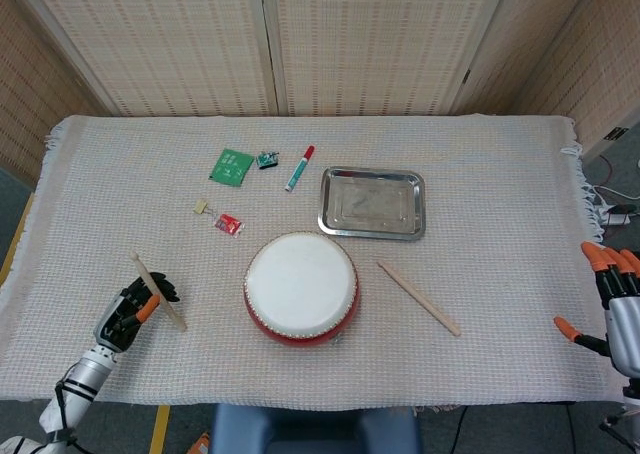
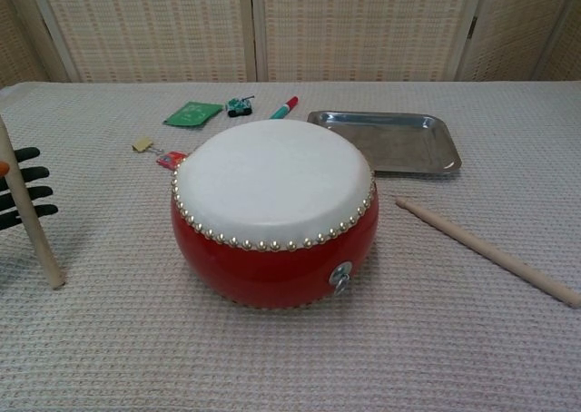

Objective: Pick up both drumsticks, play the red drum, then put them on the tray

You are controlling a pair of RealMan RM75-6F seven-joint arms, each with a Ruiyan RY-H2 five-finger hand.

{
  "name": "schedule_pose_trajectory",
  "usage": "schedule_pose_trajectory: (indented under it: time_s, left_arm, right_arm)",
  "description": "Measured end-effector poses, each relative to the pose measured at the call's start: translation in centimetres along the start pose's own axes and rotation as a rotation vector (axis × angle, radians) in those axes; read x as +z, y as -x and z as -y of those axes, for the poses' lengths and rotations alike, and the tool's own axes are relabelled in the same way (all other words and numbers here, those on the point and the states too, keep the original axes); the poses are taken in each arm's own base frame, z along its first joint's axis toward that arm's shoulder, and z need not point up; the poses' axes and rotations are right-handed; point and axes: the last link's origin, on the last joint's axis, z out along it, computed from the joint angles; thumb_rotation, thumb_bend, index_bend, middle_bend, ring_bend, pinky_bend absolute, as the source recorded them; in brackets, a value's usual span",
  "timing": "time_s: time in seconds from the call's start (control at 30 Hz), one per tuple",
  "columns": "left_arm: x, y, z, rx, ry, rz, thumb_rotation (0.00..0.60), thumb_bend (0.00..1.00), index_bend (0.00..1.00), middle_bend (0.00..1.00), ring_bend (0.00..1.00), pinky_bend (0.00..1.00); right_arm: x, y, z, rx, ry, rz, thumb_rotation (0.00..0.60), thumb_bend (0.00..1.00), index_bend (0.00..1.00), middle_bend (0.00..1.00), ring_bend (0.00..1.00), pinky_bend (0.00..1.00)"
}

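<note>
The red drum (image 1: 301, 287) (image 2: 274, 210) with its white skin stands at the table's front middle. My left hand (image 1: 133, 310) (image 2: 20, 195) grips one wooden drumstick (image 1: 160, 293) (image 2: 30, 217) to the drum's left, its lower end by the cloth. A second drumstick (image 1: 418, 297) (image 2: 486, 250) lies loose on the cloth right of the drum. The steel tray (image 1: 372, 203) (image 2: 386, 141) sits behind the drum, to the right. My right hand (image 1: 612, 304) hangs off the table's right edge, fingers apart and holding nothing.
Behind the drum lie a green card (image 1: 231, 166), a small green toy (image 1: 267, 159), a red-capped marker (image 1: 299, 168), a binder clip (image 1: 203, 207) and a red packet (image 1: 230, 224). A woven cloth covers the table; folding screens stand behind.
</note>
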Motion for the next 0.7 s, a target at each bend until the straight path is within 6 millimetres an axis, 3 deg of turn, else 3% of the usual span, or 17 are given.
schedule_pose_trajectory:
  time_s: [0.23, 0.7]
  left_arm:
    - [-0.1, 0.8, 0.0, 0.068, 0.014, -0.019, 0.6, 0.31, 0.47, 0.52, 0.47, 0.44]
    - [-0.7, 1.5, 0.4, 0.215, 0.032, -0.06, 0.6, 0.31, 0.58, 0.64, 0.58, 0.61]
  right_arm:
    - [-0.1, -0.1, 0.1, 0.002, -0.004, -0.005, 0.6, 0.02, 0.0, 0.1, 0.0, 0.11]
    - [-0.5, -0.3, 0.2, 0.007, -0.007, -0.021, 0.6, 0.02, 0.0, 0.1, 0.0, 0.11]
